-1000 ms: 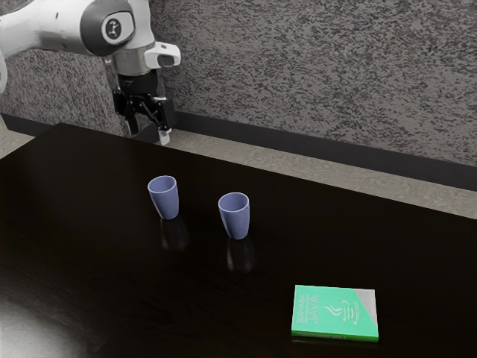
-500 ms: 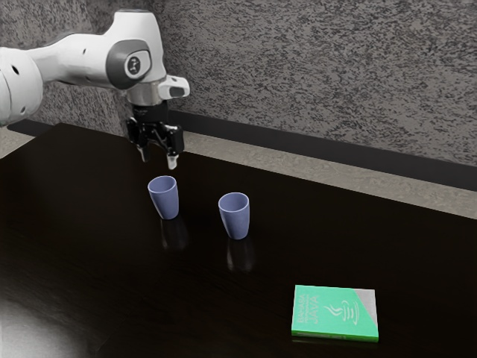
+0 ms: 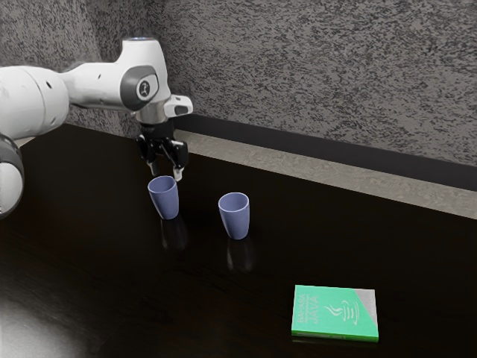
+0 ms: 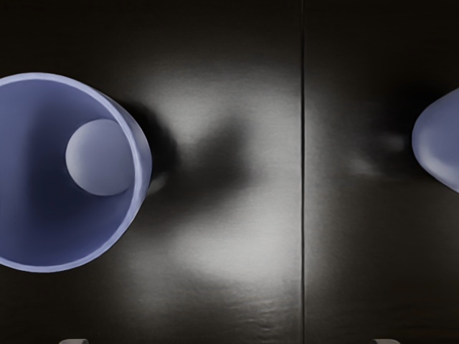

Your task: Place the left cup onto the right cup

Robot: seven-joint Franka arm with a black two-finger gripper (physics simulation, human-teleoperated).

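Two blue-grey cups stand upright on the dark table (image 3: 89, 253). The left cup (image 3: 164, 197) is toward the exterior view's left, and the right cup (image 3: 234, 215) stands a little apart from it. My black gripper (image 3: 165, 168) hangs open just above the left cup's rim, slightly behind it. From the wrist camera I look straight down into the left cup (image 4: 68, 172), with the right cup's lower part at the far side of the picture.
A green book (image 3: 335, 313) lies flat on the table near the front, toward the exterior view's right. A grey speckled wall (image 3: 335, 67) and a light floor strip (image 3: 328, 175) run behind the table's far edge.
My arm has come down and moved toward the exterior view's right, bringing the gripper from high behind the table's edge to just over the left cup. Neither cup has moved.
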